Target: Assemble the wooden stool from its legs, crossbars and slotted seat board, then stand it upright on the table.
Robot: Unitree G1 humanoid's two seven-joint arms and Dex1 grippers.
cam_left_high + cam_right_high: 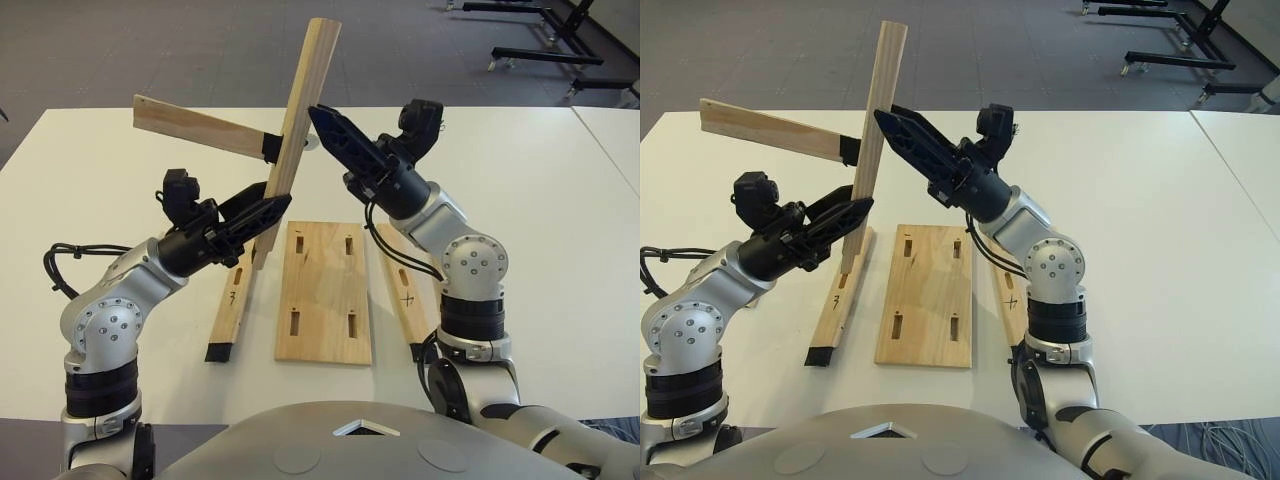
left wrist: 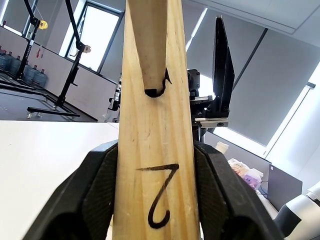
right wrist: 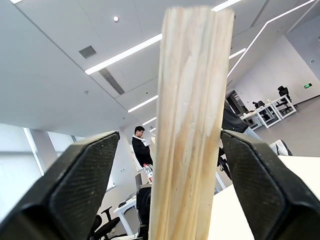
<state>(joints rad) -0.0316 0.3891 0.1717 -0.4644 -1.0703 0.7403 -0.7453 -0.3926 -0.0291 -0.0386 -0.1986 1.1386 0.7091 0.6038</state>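
Black wheeled stand bases (image 1: 545, 53) sat on grey carpet (image 1: 150, 50) well beyond the right pincer (image 1: 320, 118), with a neighbouring white table (image 1: 615, 128) off to that pincer's right. Long ceiling light strips (image 3: 122, 54) glowed high above it.

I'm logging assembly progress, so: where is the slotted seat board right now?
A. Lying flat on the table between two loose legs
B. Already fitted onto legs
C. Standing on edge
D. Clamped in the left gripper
A: the seat board lies flat on the table, with a loose leg on each side and all four slots empty.
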